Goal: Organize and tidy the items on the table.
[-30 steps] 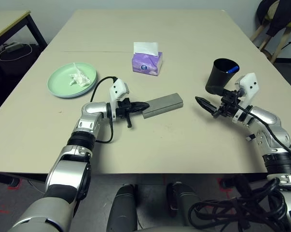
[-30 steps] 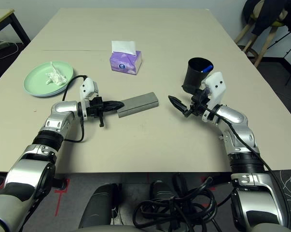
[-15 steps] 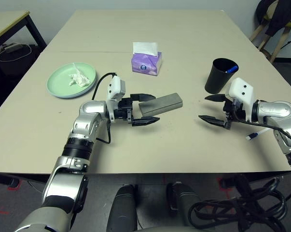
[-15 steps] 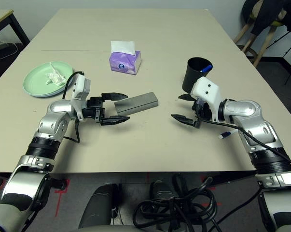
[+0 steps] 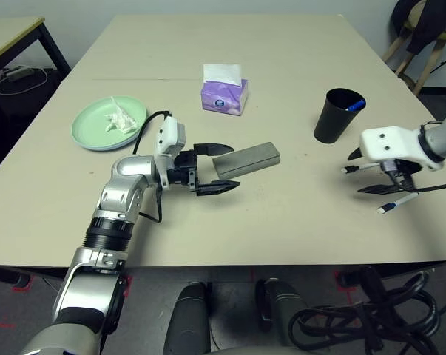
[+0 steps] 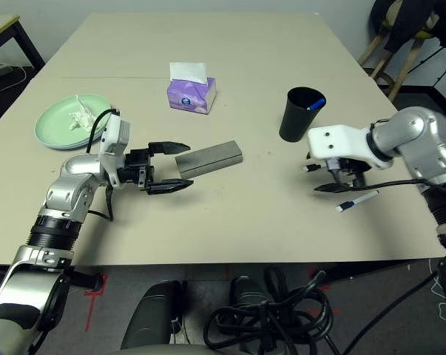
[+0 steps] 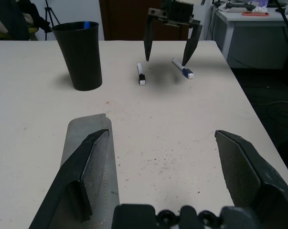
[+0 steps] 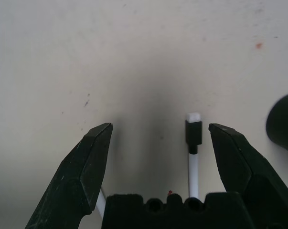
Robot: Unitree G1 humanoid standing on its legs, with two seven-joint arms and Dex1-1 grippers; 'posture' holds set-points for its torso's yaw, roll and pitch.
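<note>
From the head camera, the beige bench carries a green plate with a crumpled tissue lying in it, a purple tissue box further back, and a grey case near the middle. The left gripper sits level just beside the case's near end, jaws wide open, holding nothing. A black cup stands to the right with one blue-capped pen inside. The right gripper hangs over two loose pens on the bench, jaws spread and empty.

The left wrist camera shows the case behind one open finger, touching neither, with the cup and both pens beyond.

The right wrist camera looks straight down on one pen lying between the open jaws.

By my reading, plate, tissue and case look settled; the two pens have yet to go into the cup.
</note>
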